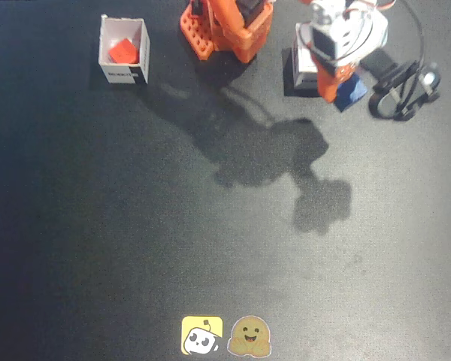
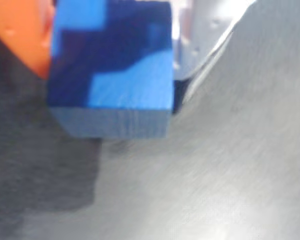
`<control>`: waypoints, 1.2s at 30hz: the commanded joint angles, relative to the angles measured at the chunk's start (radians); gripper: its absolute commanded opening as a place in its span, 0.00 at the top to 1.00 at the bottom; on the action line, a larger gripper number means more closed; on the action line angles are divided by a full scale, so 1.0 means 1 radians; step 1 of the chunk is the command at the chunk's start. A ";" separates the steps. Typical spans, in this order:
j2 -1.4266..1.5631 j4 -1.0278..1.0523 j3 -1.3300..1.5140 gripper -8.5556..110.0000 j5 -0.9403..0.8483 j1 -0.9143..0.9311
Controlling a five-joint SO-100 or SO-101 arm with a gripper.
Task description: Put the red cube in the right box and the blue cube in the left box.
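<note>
I've got the blue cube (image 2: 110, 70) pinched in my gripper (image 1: 344, 89), jaws closed on its sides, and in the wrist view it fills the upper left of the frame, orange finger (image 2: 25, 35) on one side and a pale one at the other, with bare dark mat below it. In the fixed view I'm up at the top right of the frame, the blue cube (image 1: 353, 94) hanging under my wrist, right beside a white box (image 1: 304, 71) that my own arm mostly covers; I judge I'm carrying the cube high so it clears that box's wall before I let it drop in. Over at the upper left, the red cube (image 1: 123, 51) already sits inside the other white box (image 1: 124, 74), well apart from me, so that half looks done. Room to move: the mat (image 1: 210, 248) is wide open toward the bottom of the frame, but it's tight up here, with my orange base (image 1: 225, 30) to the left and my own black wrist camera and its cable just to the right near the frame edge. Two stickers (image 1: 225, 336) sit far off at the bottom, no bother.
</note>
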 commanded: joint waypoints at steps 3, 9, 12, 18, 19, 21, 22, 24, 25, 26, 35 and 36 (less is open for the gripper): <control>0.038 0.012 -0.002 0.85 0.015 -0.094; 0.057 0.048 0.026 0.85 -0.014 -0.149; 0.117 0.052 0.078 0.85 -0.041 -0.161; 0.195 0.081 0.149 0.85 -0.087 -0.169; 0.210 0.081 0.166 0.85 -0.091 -0.172; 0.232 0.081 0.193 0.86 -0.104 -0.173; 0.235 0.081 0.201 0.86 -0.110 -0.173; 0.235 0.083 0.213 0.86 -0.121 -0.175; 0.235 0.084 0.219 0.86 -0.126 -0.178; 0.236 0.084 0.227 0.86 -0.133 -0.179; 0.285 0.087 0.278 0.86 -0.140 -0.221; 0.290 0.087 0.281 0.86 -0.129 -0.232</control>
